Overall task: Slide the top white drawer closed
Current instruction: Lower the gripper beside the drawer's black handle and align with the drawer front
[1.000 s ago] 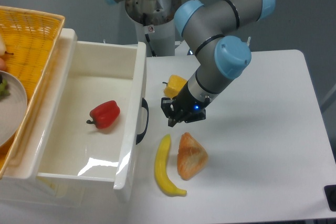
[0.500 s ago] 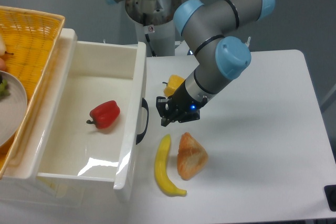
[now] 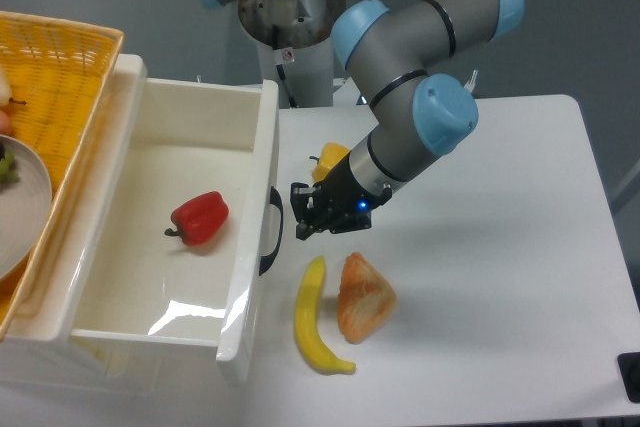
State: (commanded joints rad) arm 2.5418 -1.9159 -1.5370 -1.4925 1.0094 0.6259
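White bench (image 3: 500, 247) under grey wall, and the top white drawer (image 3: 170, 227) sits pulled right out, red pepper (image 3: 200, 217) inside. Gripper (image 3: 303, 219) hangs low just beside the black handle (image 3: 272, 231), fingers narrow, holding nothing: placed, I'd say, for a shove.

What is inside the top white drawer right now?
A red bell pepper lies on the floor of the top white drawer; nothing else shows there. The basket stands beside its left rim, leaving that edge in view.
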